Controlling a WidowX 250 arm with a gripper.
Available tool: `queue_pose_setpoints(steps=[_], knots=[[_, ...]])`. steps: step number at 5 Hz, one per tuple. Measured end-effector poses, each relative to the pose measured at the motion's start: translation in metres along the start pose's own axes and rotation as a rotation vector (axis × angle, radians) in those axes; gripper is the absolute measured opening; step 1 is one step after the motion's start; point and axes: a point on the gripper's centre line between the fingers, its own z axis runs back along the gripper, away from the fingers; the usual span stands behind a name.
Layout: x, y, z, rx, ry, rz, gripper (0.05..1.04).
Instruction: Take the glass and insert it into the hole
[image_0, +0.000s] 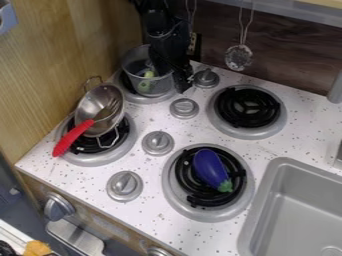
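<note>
The gripper (175, 72) hung at the back left of the stove, by the right side of the clear glass (134, 75); whether it was open, closed or holding the rim could not be told. The glass was upright over the back-left burner (146, 99) (something yellowish-green showed through its wall). In front of it, a metal strainer (89, 107) tilted over the next burner (95, 159), and a purple eggplant (210, 167) lay on the front-right one.
</note>
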Motion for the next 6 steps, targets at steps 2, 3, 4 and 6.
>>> queue_pose_setpoints(steps=[2,3,4,6], knots=[[0.004,0.017,-0.002,0.071,-0.018,0.010,0.999],[-0.001,0.027,-0.018,0.028,-0.012,0.022,0.999],[0.000,0.028,-0.023,0.019,-0.013,0.019,0.999],[-0.005,0.027,-0.032,0.023,0.012,0.028,0.662]])
